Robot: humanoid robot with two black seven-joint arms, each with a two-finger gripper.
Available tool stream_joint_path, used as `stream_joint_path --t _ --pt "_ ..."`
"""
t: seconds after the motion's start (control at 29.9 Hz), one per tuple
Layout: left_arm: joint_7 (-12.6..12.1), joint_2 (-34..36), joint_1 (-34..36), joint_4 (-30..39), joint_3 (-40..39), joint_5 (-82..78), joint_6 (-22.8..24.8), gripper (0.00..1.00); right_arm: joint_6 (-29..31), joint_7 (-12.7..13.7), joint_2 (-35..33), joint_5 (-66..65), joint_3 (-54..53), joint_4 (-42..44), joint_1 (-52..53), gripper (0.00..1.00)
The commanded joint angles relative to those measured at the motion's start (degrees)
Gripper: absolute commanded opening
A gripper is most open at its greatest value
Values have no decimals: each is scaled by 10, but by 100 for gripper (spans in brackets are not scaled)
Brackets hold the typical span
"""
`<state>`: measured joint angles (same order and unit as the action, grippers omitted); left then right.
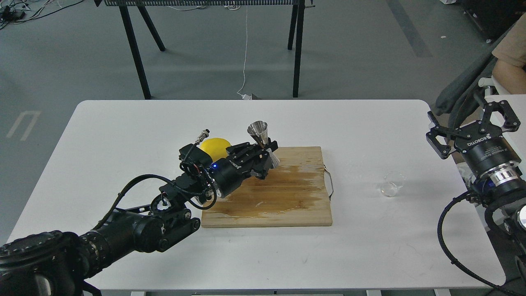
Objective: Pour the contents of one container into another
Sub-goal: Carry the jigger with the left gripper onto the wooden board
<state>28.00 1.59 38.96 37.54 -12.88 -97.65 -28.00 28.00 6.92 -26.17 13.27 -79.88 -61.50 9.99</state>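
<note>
My left gripper (pixel 266 151) is shut on the waist of the shiny steel jigger (pixel 260 134), which stands upright over the back edge of the wooden cutting board (pixel 296 197). The small clear glass cup (pixel 392 183) rests on the white table to the right of the board, nothing touching it. At the table's right edge my right gripper (pixel 472 119) hangs open, up and to the right of the cup, with nothing between its fingers.
A yellow lemon (pixel 213 147) lies by the board's back left corner, partly hidden behind my left arm. The board has a wet stain and a metal handle (pixel 329 183) on its right side. A black table frame (pixel 139 49) stands on the floor beyond the white table (pixel 123 123).
</note>
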Motion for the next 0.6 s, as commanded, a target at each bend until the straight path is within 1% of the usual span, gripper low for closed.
stream_joint_path --t 0.0,0.33,0.47,0.57 --pt "0 -16 1 -10 16 0 0 12 0 0 -4 0 -1 1 -1 99" --pt "0 -16 -2 -53 35 0 0 12 0 -1 -4 0 0 -3 -2 99" --pt "0 -16 -17 -56 35 0 0 13 0 -1 -4 0 0 -2 -2 99" --pt "0 -16 -19 -76 36 0 0 13 0 -1 -4 1 0 -2 -2 99"
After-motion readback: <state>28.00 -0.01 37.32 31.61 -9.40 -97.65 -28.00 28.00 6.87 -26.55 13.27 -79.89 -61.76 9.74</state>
